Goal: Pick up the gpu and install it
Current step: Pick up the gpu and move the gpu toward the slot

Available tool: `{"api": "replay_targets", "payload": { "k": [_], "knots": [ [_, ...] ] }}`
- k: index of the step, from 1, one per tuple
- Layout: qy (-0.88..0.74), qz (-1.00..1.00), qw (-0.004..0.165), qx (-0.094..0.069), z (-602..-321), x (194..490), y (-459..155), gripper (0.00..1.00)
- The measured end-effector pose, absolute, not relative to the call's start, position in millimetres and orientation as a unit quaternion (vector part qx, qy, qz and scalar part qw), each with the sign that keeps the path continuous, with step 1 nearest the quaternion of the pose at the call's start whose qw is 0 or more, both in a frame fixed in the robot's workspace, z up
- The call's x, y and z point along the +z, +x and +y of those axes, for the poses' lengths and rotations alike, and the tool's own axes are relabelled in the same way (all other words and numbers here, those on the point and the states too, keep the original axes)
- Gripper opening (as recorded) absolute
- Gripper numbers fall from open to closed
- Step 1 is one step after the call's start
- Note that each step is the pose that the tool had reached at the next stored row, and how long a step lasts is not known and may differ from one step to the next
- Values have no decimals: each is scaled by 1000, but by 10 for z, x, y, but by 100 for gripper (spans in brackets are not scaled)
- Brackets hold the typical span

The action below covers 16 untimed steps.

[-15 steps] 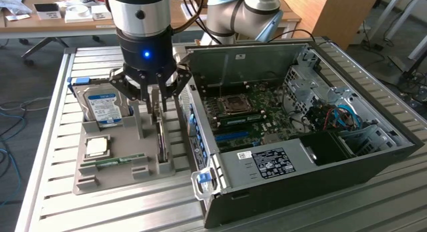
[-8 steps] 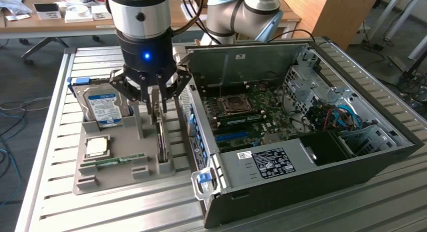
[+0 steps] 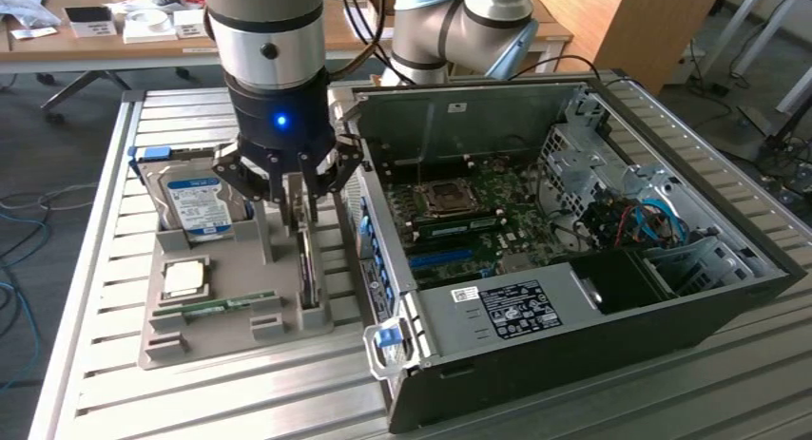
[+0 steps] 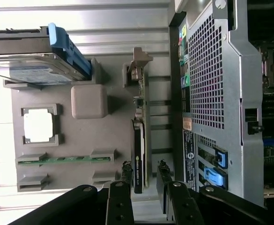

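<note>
From the exterior view: the arm [image 3: 269, 50] straight down over a grey tray [image 3: 165, 350] on the slatted tabletop [image 3: 89, 392], with the claw [image 3: 299, 198] low above the gpu [image 3: 308, 269]. Also from there, on the exterior view's right: the open computer case [image 3: 660, 297], with its green board [image 3: 495, 212] and blue cables [image 3: 653, 220] inside. From the wrist view, much closer: the claw [image 4: 144, 165] part open, one of the fingers [image 4: 126, 171] on each side of the gpu [image 4: 138, 150], a small gap at both sides, nothing pinched. Seen there too: the holey back wall of the case [image 4: 211, 70] and its blue clips [image 4: 216, 176]. The gpu: standing up on its thin long edge in a slot of the tray [image 4: 80, 136], at the tray side nearest the case. Long way running far to near in the exterior view, side by side with the case wall. Flat faces turned toward the case and toward the rest of the tray. Bracket end: hard to tell. Around it: a hard drive [image 3: 197, 207] with a blue and white label, up on edge at the far end of the tray, crosswise to the gpu. A square chip [image 3: 184, 277] flat in its pocket. A green RAM stick [image 3: 216, 307], also crosswise. Case wall just beside the gpu, close to one finger.
</note>
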State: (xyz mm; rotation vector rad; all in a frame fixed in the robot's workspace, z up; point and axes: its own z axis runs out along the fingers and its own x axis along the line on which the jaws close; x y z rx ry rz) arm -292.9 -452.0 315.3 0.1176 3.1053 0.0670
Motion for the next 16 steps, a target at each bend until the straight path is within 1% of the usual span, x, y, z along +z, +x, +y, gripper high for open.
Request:
{"api": "replay_targets", "payload": {
  "k": [16],
  "knots": [
    [38,999,17,22,-4558,3011,-2930,36]
  ]
}}
